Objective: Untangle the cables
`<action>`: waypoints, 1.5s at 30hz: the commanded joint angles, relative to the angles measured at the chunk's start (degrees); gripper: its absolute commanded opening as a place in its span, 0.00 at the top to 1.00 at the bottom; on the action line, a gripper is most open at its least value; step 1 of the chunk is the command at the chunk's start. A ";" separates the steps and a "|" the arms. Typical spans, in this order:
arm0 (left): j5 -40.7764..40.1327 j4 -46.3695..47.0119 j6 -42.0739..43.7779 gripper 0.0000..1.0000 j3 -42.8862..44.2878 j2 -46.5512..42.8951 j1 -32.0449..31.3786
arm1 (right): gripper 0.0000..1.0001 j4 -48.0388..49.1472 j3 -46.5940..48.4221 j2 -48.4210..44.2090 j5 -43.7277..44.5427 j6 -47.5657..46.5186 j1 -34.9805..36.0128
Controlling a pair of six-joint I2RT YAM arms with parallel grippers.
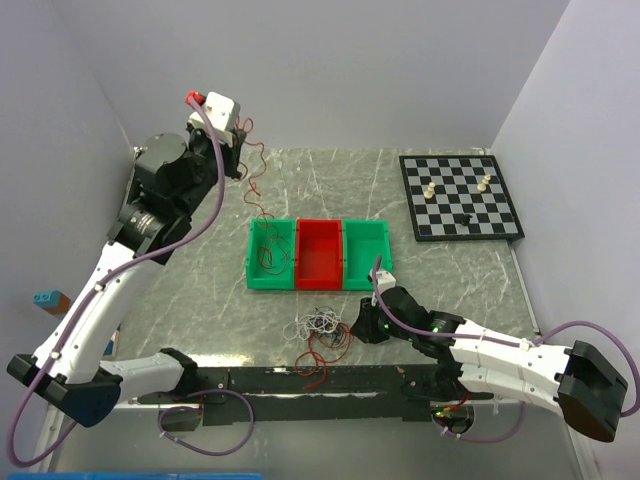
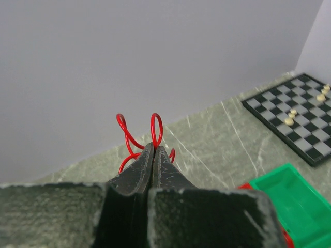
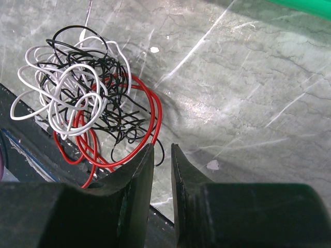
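A tangle of red, white and black cables (image 1: pixel 322 335) lies at the table's near edge, and fills the upper left of the right wrist view (image 3: pixel 83 98). My left gripper (image 1: pixel 240 140) is raised high at the back left, shut on a red cable (image 2: pixel 155 126) whose loops stick out past the fingertips. That red cable (image 1: pixel 258 195) hangs down into the left green bin (image 1: pixel 252 262). My right gripper (image 3: pixel 163 147) is low over the table just right of the tangle (image 1: pixel 362 322). Its jaws are a narrow gap apart and hold nothing; one red loop lies just in front of the left finger.
A row of three bins, green, red (image 1: pixel 320 272) and green (image 1: pixel 385 245), sits mid-table. A chessboard (image 1: pixel 460 195) with a few pieces lies at the back right. A black rail (image 1: pixel 300 380) runs along the near edge under the tangle.
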 commanded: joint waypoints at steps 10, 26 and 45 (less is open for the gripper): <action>-7.65 9.98 5.34 0.99 10.54 0.32 0.05 | 0.73 0.87 2.09 -1.40 0.64 -0.62 0.36; -1.41 4.97 0.51 0.99 -6.41 -4.51 0.05 | 0.73 1.93 1.30 -0.79 0.47 -0.27 0.36; 5.90 -5.32 -8.64 0.99 -4.39 -0.38 -4.34 | 0.73 2.90 0.78 -1.49 1.08 -0.01 0.36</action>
